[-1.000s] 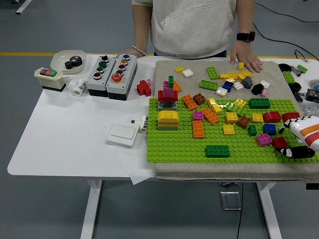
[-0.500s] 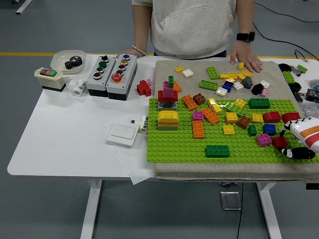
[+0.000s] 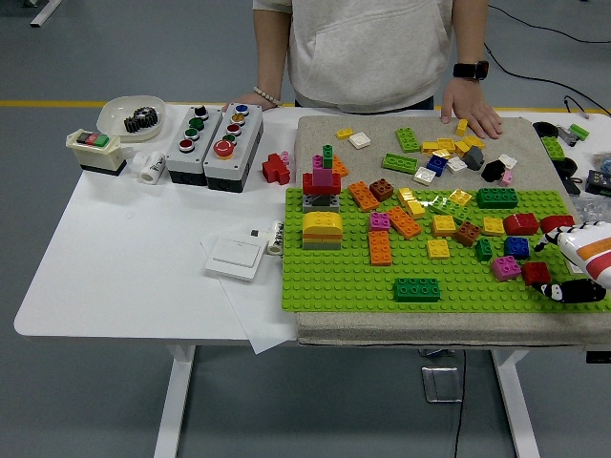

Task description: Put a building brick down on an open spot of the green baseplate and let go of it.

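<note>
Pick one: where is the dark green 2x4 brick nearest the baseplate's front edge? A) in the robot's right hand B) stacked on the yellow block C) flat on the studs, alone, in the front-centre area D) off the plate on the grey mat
C: the dark green brick lies flat on the green baseplate near its front edge, with bare studs all around it.

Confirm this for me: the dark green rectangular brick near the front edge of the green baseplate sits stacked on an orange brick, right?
Not quite. In the head view the dark green rectangular brick sits alone, directly on the green baseplate; nothing lies under it.
</note>
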